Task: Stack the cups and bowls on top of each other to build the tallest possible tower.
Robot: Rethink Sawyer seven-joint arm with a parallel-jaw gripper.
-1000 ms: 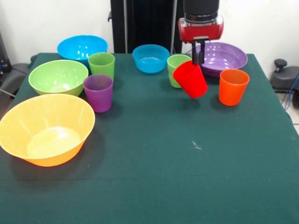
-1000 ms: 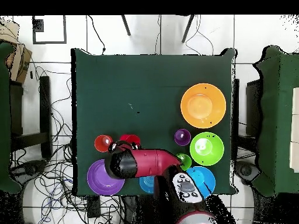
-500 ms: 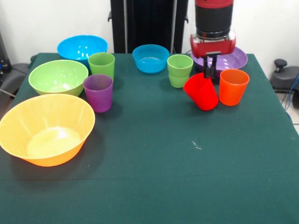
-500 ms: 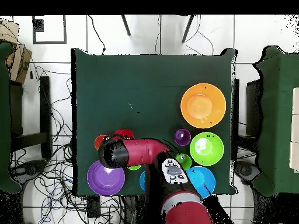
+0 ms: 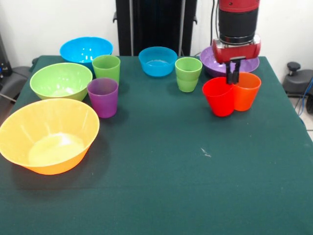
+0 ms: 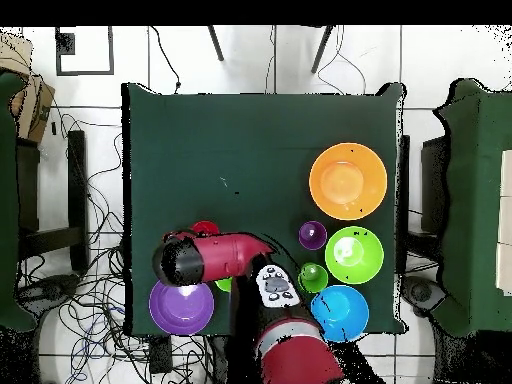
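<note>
The front camera sits across the green table (image 5: 161, 186), facing the robot's pedestal at the far edge, fairly close. The overhead camera looks straight down from high up, base at bottom. Both share most of the tabletop, including the yellow-orange bowl (image 5: 48, 134) (image 6: 347, 181).

Five cups: red (image 5: 218, 96) at the claw (image 5: 233, 78), orange (image 5: 246, 91) beside it, purple (image 5: 102, 97) and two light green (image 5: 188, 74) (image 5: 106, 68) farther off. Five bowls: yellow-orange (image 5: 48, 135), light green (image 5: 61, 81), purple (image 5: 212, 60), two blue (image 5: 86, 50) (image 5: 157, 60).
</note>
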